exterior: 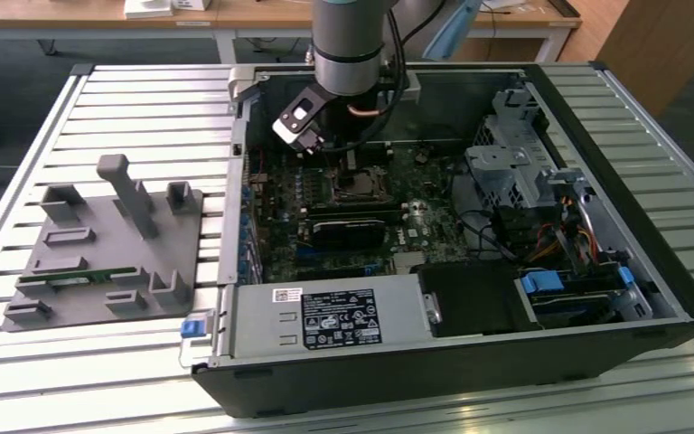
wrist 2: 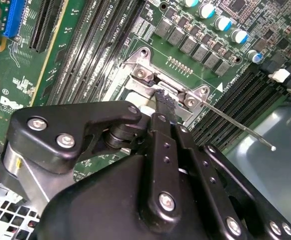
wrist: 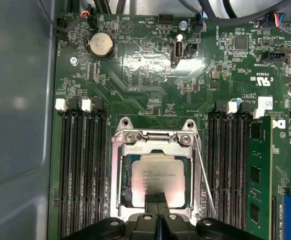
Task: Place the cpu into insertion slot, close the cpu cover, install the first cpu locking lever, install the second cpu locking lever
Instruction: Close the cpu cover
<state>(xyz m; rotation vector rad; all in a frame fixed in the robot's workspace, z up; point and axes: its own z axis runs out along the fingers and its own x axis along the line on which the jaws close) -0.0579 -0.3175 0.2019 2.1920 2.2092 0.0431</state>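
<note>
Now my pincer (wrist: 157, 196) is pinched shut on nothing, its tip at the edge of the cover (wrist: 118, 170), which lies over the cpu (wrist: 158, 177) on the green board (wrist: 135, 90). I'd press straight down, gently, clear of the unlatched lever (wrist: 205, 180).

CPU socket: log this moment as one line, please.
gripper: shut, tip at cpu cover edge | cpu: seated, cover down over it | locking lever: rod angled out, looks unlatched
</note>
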